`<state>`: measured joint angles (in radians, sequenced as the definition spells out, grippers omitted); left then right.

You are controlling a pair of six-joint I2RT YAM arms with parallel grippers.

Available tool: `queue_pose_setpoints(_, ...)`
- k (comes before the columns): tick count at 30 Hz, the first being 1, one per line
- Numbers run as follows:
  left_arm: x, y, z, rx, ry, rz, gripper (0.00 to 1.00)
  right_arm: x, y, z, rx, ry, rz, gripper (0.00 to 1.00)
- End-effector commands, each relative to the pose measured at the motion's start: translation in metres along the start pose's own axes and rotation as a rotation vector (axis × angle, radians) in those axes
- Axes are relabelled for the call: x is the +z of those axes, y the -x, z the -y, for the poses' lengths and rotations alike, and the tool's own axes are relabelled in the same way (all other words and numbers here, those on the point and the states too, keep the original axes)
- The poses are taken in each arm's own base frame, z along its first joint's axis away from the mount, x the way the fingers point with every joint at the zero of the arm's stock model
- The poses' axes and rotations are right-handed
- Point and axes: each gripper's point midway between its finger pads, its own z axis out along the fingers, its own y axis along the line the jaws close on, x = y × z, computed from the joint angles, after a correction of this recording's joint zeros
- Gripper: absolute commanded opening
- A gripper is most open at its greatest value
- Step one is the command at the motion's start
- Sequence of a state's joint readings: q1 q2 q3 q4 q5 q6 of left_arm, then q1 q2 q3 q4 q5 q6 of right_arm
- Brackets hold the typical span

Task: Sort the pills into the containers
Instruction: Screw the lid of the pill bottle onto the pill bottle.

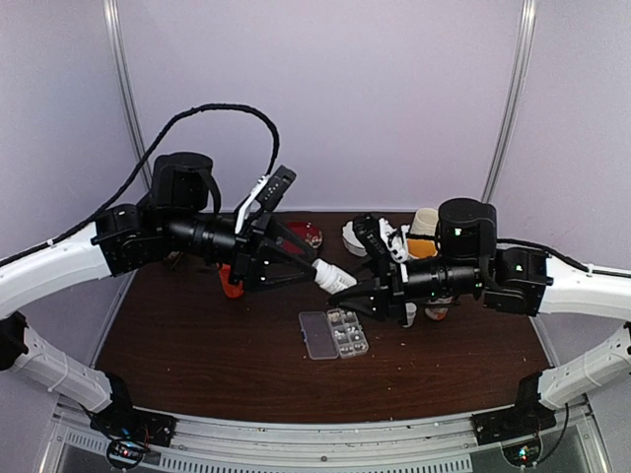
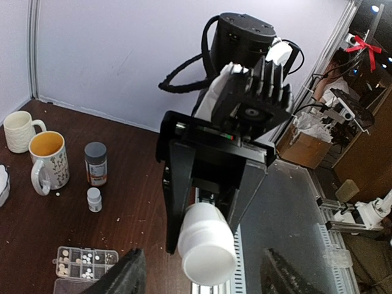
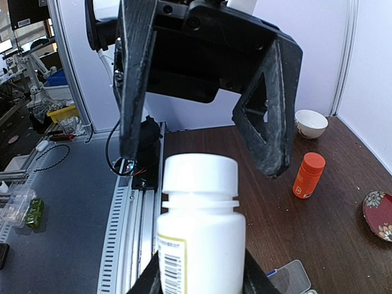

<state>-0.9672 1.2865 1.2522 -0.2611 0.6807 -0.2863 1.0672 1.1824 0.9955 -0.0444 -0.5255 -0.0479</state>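
Note:
My right gripper (image 3: 199, 278) is shut on the body of a white bottle (image 3: 199, 226), held above the table. Its white cap (image 3: 199, 174) points at my left gripper. In the top view the white bottle (image 1: 333, 276) hangs between the two arms, with my right gripper (image 1: 365, 293) on it. My left gripper (image 2: 205, 272) is open, its fingers spread wide on either side of the cap without touching it. The clear pill box (image 1: 347, 332) lies below with its lid (image 1: 317, 335) folded open. Whitish pills (image 2: 87, 260) sit in several cells of the pill box (image 2: 104, 255).
An orange bottle (image 3: 308, 176) stands left of centre, with a red dish (image 3: 378, 214) and a white bowl (image 3: 310, 124) behind. To the right are two mugs (image 2: 48, 160) (image 2: 19, 130), a grey-capped bottle (image 2: 95, 163) and a tiny white bottle (image 2: 94, 199). Loose specks dot the table.

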Motion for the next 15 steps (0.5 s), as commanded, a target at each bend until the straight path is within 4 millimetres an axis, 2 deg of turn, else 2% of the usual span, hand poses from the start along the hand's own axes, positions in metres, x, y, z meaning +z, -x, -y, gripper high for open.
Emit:
queue_pose_setpoints(1, 0.0056, 0.0001, 0.0070, -0.001, -0.054, -0.012, 0.60, 0.0020, 0.0096, -0.0012, -0.009, 0.006, 0.007, 0.00)
queue_pose_setpoints(5, 0.0095, -0.0043, 0.0061, -0.010, -0.058, -0.046, 0.56, 0.0027, 0.0104, -0.0004, -0.006, 0.003, 0.008, 0.00)
queue_pose_setpoints(8, 0.0105, -0.0059, 0.0054, -0.009, -0.057, -0.058, 0.43, 0.0030, 0.0097, -0.0001, -0.004, 0.003, 0.007, 0.00)
queue_pose_setpoints(11, 0.0105, -0.0063, 0.0061, -0.006, -0.055, -0.061, 0.38, 0.0030, 0.0088, -0.0003, -0.002, 0.004, 0.004, 0.00)
queue_pose_setpoints(13, 0.0100, -0.0057, 0.0057, -0.006, -0.052, -0.060, 0.40, 0.0032, 0.0076, -0.0005, 0.000, 0.005, 0.000, 0.00)
queue_pose_setpoints(15, 0.0092, -0.0044, 0.0067, -0.003, -0.052, -0.056, 0.53, 0.0033, 0.0064, -0.0008, 0.002, 0.007, -0.004, 0.00)
